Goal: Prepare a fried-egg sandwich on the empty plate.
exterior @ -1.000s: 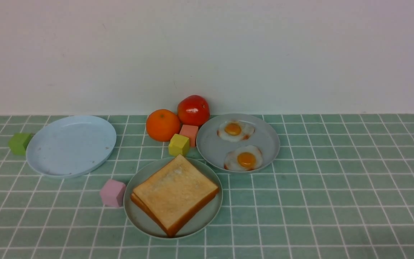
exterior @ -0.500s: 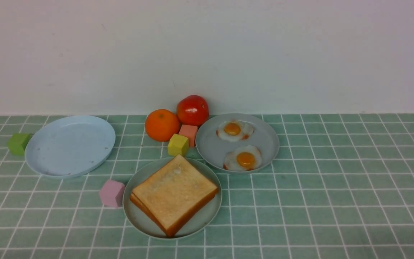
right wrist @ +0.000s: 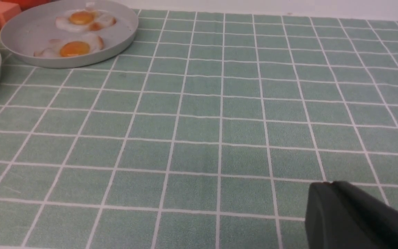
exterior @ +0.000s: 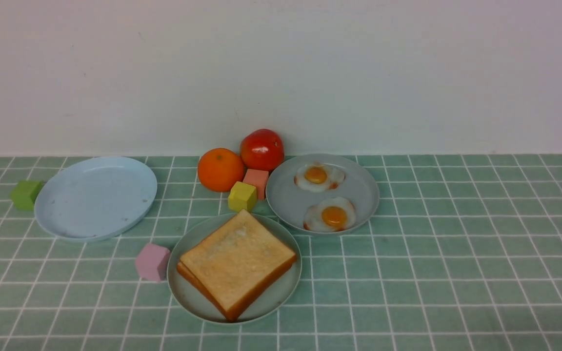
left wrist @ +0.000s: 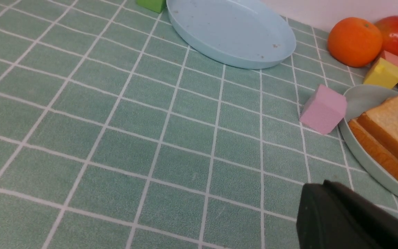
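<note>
The pale sea-green plate (exterior: 190, 297) near the table's front carries two square toast slices (exterior: 237, 258) stacked a little askew. Whether anything lies between them I cannot tell. Two fried eggs (exterior: 331, 214) with orange yolks lie on the grey-blue plate (exterior: 291, 200) behind and to the right. Neither gripper shows in the front view. In the left wrist view my left gripper (left wrist: 323, 183) hangs shut over bare tiles, just short of the toast plate (left wrist: 358, 100). In the right wrist view my right gripper (right wrist: 330, 183) is shut over bare tiles, far from the egg plate (right wrist: 22, 38).
A light sky-blue plate (exterior: 95, 195) with a few crumbs sits at the back left, a green cube (exterior: 26, 194) beside it. An orange (exterior: 221, 169), a tomato (exterior: 262, 148), a yellow cube (exterior: 242, 196) and a salmon cube (exterior: 256, 180) cluster behind the toast. A pink cube (exterior: 152, 262) touches the toast plate's left rim.
</note>
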Controlling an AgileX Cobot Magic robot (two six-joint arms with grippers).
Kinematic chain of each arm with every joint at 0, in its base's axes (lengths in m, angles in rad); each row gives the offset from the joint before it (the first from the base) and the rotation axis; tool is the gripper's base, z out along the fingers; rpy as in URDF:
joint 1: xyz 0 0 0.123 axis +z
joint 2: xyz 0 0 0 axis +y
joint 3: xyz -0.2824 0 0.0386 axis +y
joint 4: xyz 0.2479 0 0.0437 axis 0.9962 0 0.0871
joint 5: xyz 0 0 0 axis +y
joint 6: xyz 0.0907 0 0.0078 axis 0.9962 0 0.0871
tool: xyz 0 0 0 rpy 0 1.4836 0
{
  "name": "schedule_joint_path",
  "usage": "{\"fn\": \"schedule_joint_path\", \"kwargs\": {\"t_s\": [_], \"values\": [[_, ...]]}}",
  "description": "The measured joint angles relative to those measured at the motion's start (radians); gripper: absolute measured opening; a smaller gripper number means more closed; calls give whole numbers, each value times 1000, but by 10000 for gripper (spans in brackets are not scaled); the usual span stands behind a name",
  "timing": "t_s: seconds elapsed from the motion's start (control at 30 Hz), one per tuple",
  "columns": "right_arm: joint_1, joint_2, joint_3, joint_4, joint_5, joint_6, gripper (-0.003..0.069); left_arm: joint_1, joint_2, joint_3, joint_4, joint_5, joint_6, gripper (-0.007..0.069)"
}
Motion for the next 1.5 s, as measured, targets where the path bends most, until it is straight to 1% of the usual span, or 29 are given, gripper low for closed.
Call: {"fn": "schedule_joint_path", "kwargs": {"t_s": [0.63,1.5], "values": [[0,0,0,0,0,0,48,0,0,0,0,0,0,-10],[0,0,0,0,0,0,71,0,0,0,0,0,-1,17]]}}
